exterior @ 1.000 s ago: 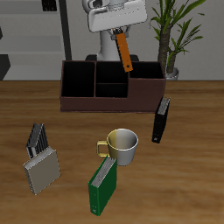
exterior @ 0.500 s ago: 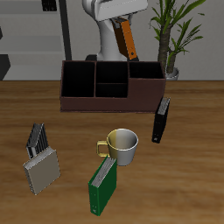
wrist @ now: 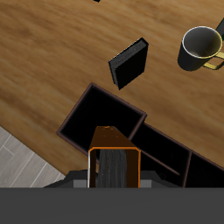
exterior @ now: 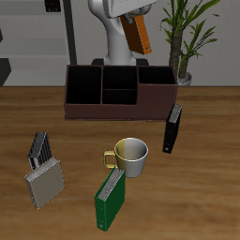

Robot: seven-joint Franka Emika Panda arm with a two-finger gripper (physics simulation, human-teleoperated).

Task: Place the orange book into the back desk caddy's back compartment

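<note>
The orange book [exterior: 138, 34] hangs tilted at the top centre of your exterior view, high above the back desk caddy [exterior: 120, 92], with the gripper [exterior: 130, 13] closed on its upper end. In your wrist view the orange book [wrist: 114, 166] shows end-on: a thin orange cover framing a dark grey block, held between the gripper's grey pads, with the caddy's open cells [wrist: 103, 117] directly beneath it.

You are working over a wooden table [exterior: 206, 178] with warm brown plank grain. Behind it stand a pale wall, grey shelving at the upper left, and a potted plant [exterior: 185, 37] with long green leaves at the upper right.

The caddy is a low, boxy, reddish-brown wooden piece with dark dividers. A black book [exterior: 172, 128] stands upright just off its end, a glossy olive mug [exterior: 129, 157] with a gold handle sits near the centre of the frame, a green book [exterior: 111, 200] stands at the bottom, and a grey book and a dark book stand at the lower left.
</note>
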